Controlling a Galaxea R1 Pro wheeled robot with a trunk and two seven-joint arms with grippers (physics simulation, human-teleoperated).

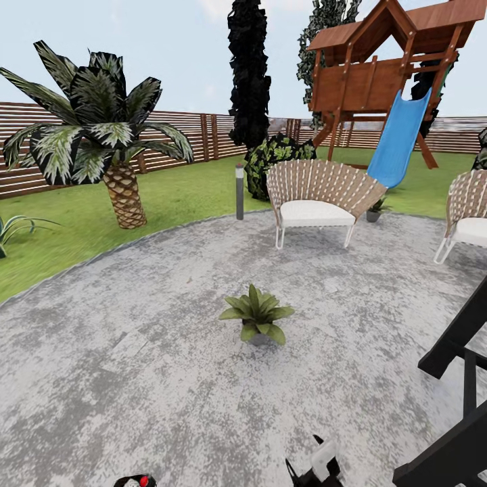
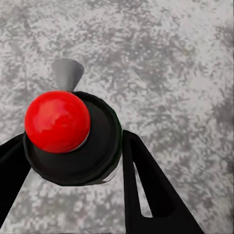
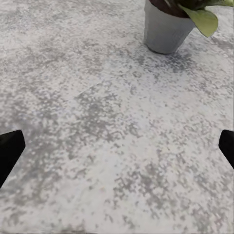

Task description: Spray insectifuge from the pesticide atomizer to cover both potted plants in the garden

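- My left gripper [image 2: 68,161] is clamped on the pesticide atomizer [image 2: 73,141], a black round sprayer head with a glossy red ball on top and a short grey nozzle; one black finger [image 2: 146,190] presses its side, above mottled grey stone.
- In the head view that same atomizer shows at the bottom edge, left of centre, as a dark cap with a red dot.
- The round grey stone patio [image 1: 135,379] lies bare and wide on the left, curving into green lawn [image 1: 182,196] by a scaly-trunked palm [image 1: 101,135].
- A low potted plant [image 1: 257,314] with pointed green leaves stands alone mid-patio, open paving all round it.
- My right gripper [image 3: 117,146] is spread wide and holds nothing, its black fingertips [image 3: 9,146] at the frame's two sides; the plant's small grey pot sits near, ahead.
- A woven chair [image 1: 318,196] stands beyond, a black frame [image 1: 453,406] crowds the right edge.
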